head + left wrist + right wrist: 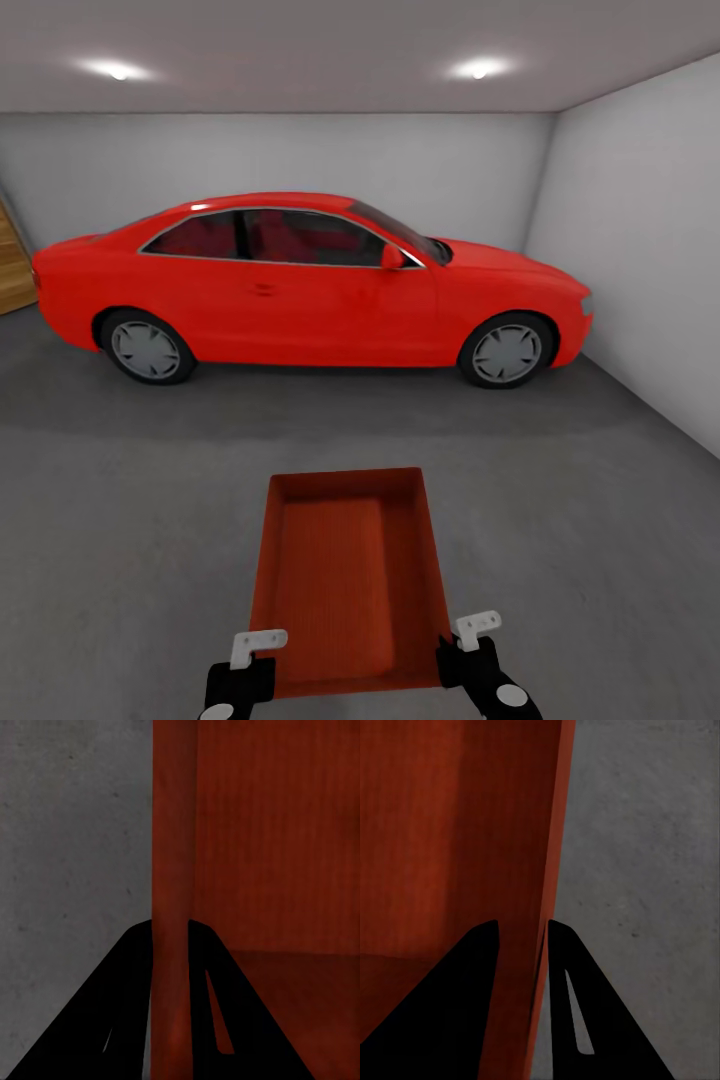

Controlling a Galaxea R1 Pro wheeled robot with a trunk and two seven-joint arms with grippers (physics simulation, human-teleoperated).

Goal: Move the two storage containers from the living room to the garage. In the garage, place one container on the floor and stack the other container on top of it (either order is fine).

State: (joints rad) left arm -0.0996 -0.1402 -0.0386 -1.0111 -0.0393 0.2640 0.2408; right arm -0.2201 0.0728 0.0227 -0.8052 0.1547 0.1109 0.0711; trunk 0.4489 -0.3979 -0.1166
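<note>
Storage container [345,585] walls sit between our jaws. Our left gripper [171,945] pinches the left wall, and our right gripper [523,941] pinches the right wall, both nearly closed on the thin sides. We hold the orange-red bin low in front of us, above the grey garage floor [120,520]. A big red car [310,285] stands beyond it by the white wall [640,240].

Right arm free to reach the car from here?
Probably not. The right gripper is clamped on the container wall, as is the left gripper, and the car sits well beyond it across open floor.
</note>
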